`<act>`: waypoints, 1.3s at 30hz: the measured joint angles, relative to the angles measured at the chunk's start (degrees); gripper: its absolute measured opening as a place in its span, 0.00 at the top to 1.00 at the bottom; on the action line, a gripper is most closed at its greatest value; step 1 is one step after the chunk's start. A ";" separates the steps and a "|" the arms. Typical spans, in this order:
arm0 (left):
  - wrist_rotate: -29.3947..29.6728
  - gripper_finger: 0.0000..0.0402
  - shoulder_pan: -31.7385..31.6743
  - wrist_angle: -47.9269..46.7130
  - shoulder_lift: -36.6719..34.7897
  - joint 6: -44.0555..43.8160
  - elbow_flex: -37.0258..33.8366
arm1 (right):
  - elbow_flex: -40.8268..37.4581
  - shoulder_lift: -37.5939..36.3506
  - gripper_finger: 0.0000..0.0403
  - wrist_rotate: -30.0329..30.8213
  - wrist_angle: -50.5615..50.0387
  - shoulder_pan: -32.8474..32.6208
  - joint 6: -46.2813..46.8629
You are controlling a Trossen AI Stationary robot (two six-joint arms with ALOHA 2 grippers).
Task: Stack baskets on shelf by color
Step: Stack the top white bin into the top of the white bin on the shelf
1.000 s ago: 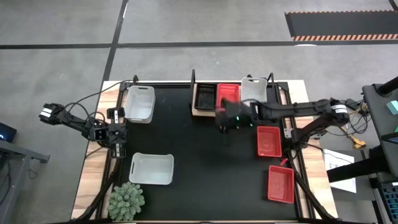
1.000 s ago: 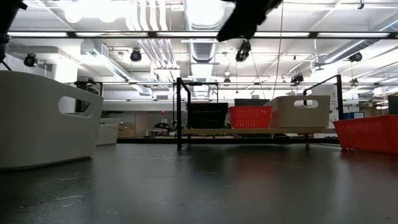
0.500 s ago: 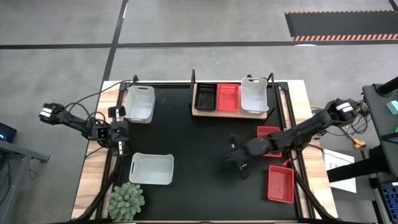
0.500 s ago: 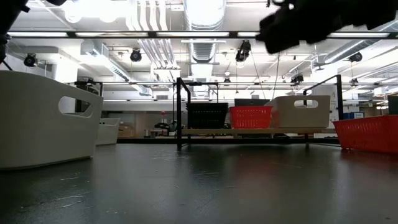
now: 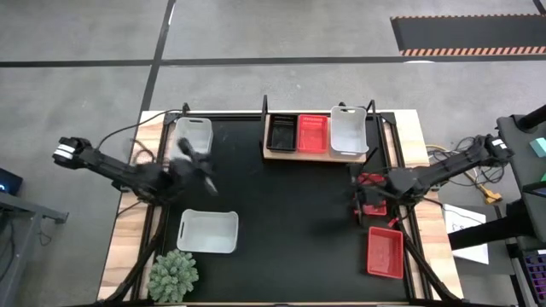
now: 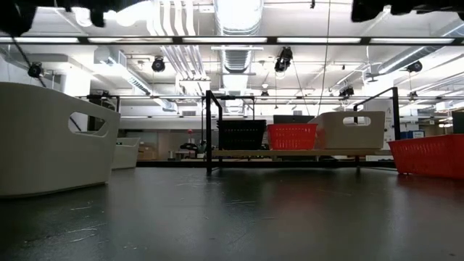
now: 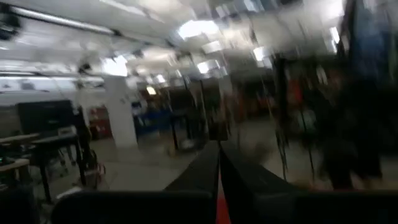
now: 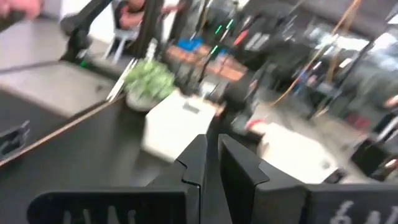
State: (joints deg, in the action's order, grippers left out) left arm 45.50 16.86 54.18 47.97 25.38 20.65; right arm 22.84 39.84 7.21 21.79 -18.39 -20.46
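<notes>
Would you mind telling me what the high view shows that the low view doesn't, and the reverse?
Only the high view shows the green plant, the red basket near the mat's front corner, and the left gripper and right gripper. Only the low view shows the ceiling lights. Both show the shelf carrying a black basket.

Three white baskets [image 5: 208,231], three red [image 5: 384,252], one black [image 5: 281,132].

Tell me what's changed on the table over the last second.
The right gripper pulled back from the shelf to above the red basket on the mat. The left gripper swung in beside the far white basket. Every basket stayed put.
</notes>
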 joint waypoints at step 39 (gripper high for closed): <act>-28.13 0.69 -37.26 -129.78 24.40 -7.85 32.56 | -6.28 -14.32 0.92 -12.19 1.33 14.80 -1.48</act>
State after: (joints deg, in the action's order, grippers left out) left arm 17.38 -20.40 -75.60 72.37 17.53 53.20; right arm 16.56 25.52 -4.97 23.12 -3.60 -21.94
